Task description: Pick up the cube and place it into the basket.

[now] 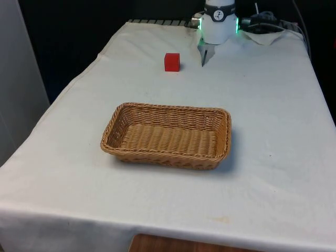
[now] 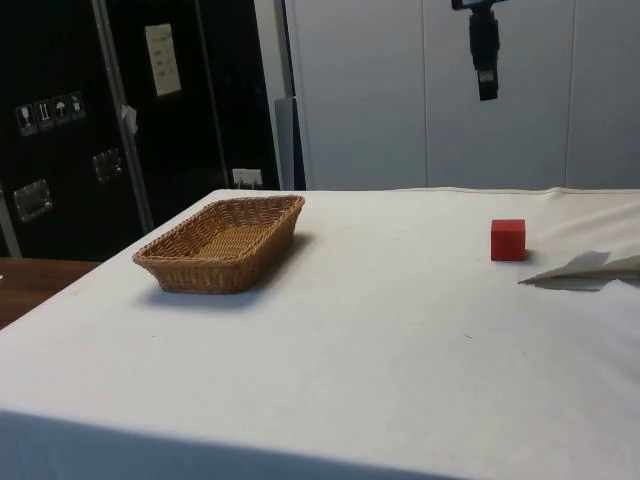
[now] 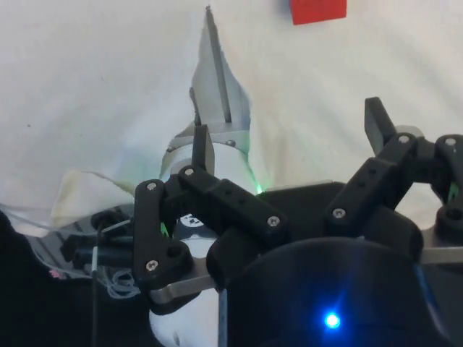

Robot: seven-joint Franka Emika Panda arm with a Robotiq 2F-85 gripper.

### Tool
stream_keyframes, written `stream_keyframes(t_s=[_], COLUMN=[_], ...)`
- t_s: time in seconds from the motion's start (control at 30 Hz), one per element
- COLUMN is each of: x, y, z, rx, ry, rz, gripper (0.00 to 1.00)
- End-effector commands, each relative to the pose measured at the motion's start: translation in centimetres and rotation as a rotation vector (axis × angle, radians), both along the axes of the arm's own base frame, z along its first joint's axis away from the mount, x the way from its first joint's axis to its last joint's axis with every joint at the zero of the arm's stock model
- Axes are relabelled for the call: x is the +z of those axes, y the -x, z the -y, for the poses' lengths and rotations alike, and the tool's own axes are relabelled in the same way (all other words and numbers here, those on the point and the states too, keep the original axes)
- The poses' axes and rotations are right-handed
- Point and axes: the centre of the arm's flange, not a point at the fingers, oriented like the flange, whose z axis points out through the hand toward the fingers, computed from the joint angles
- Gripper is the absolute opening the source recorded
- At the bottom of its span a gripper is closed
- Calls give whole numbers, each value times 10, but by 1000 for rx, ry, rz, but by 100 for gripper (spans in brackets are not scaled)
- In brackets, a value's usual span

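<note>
A red cube rests on the white cloth at the far end of the table, a little to the front view's left of the robot's base. The side view shows the cube well apart from the wicker basket. The basket is empty and sits mid-table. My gripper hangs high above the table, up and slightly basket-side of the cube. In the wrist view my gripper is open with nothing between its fingers, and the cube lies far below.
A loose fold of cloth lies by the robot's base, just beyond the cube. Cables and crumpled cloth sit at the far right corner in the front view. Bare cloth surrounds the basket on all sides.
</note>
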Motion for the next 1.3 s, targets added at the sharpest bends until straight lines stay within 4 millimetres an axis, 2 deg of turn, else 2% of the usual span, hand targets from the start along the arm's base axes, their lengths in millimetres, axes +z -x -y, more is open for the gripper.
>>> stream_keyframes(t_s=[0.0, 0.33, 0.7, 1.07, 1.23, 1.27], x=[-4, -22, -52, -70, -86, -83], y=[2, 6, 18, 20, 24, 23], z=[3, 9, 27, 25, 24, 24], rx=[-1, 5, 2, -1, 0, 2], ry=[10, 22, 44, 42, 36, 30], rz=[14, 22, 27, 10, 4, -4], gripper=[100, 100, 100, 100, 100, 100])
